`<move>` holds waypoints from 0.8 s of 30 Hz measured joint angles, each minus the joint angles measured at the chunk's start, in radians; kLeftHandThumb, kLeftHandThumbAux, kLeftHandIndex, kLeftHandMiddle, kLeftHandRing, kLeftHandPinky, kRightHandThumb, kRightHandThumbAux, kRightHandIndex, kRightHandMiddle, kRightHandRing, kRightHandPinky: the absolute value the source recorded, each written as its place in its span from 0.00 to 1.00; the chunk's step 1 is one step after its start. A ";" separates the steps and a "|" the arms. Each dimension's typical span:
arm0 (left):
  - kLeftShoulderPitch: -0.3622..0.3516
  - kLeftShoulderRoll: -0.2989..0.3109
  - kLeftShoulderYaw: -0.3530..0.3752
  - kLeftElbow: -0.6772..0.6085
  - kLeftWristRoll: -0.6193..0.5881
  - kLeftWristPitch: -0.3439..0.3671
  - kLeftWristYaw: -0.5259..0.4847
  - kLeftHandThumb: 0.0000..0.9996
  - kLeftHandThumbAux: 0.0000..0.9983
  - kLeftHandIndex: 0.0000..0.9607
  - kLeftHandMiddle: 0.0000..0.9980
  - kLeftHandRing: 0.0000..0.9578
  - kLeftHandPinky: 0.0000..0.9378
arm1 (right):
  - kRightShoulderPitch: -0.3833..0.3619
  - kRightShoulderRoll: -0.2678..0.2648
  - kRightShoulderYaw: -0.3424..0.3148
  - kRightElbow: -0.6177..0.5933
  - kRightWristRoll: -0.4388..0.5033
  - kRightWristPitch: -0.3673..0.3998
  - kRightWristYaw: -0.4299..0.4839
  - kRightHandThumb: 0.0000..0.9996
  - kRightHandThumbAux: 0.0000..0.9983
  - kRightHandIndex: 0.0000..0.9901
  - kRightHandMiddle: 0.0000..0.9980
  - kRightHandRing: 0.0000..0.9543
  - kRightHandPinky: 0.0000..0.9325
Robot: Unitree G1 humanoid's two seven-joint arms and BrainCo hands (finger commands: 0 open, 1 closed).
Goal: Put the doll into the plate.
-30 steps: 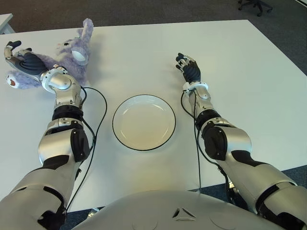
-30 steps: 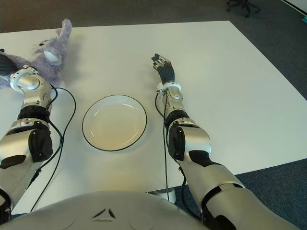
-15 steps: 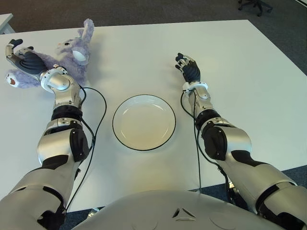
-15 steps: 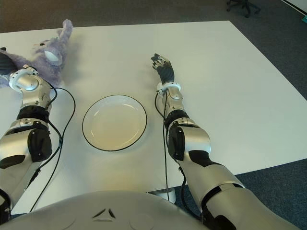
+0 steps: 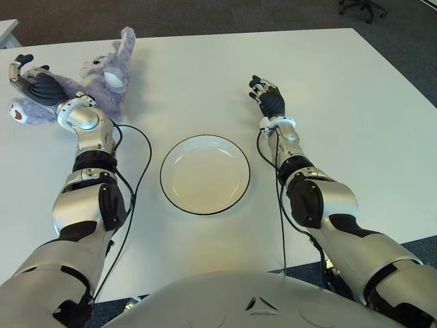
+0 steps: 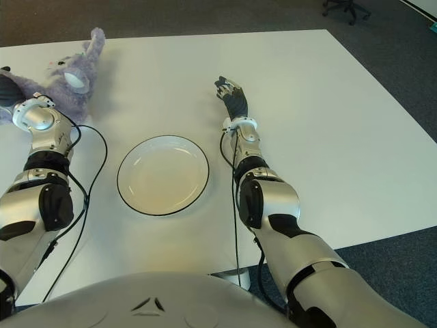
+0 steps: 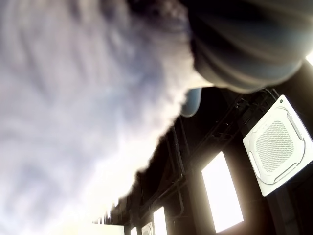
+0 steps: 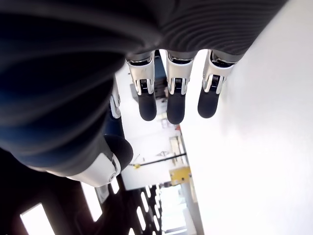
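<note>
**On the white table: doll at far left, plate at centre, two hands**

Across the whole near field, a white table (image 5: 341,102) bears every item listed below; dark carpet shows beyond its far edge, with the legs of an office chair (image 5: 362,8) at the far right.

Item 1. Doll (image 5: 102,78): a purple plush rabbit with long ears, lying on the table at the far left. Its ears point away from the robot, its pale face is turned up, and one light foot with a reddish sole lies at the left edge of the view. It is well apart from the plate and not in it.

Item 2. Plate (image 5: 169,164): round, white, dark-rimmed, flat on the table between the two forearms, near the robot. Nothing lies in it.

Item 3. Left hand (image 5: 35,83): placed on the doll's body, palm against the plush; the left wrist view is about half filled by purple fur pressed close. Whether its fingers have closed on the doll cannot be told.

Item 4. Right hand (image 5: 268,99): idle, to the right of the plate and a little farther off, over bare table. Its fingers (image 8: 176,100) are extended, loosely apart, holding nothing.

Item 5. Black cable (image 5: 140,179): loops from the left forearm across the table just left of the plate.
</note>
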 measured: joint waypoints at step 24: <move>-0.024 0.003 0.001 0.034 -0.018 0.028 -0.015 1.00 0.66 0.39 0.46 0.51 0.55 | -0.002 0.002 -0.007 0.001 0.011 0.002 0.011 0.70 0.73 0.40 0.15 0.14 0.16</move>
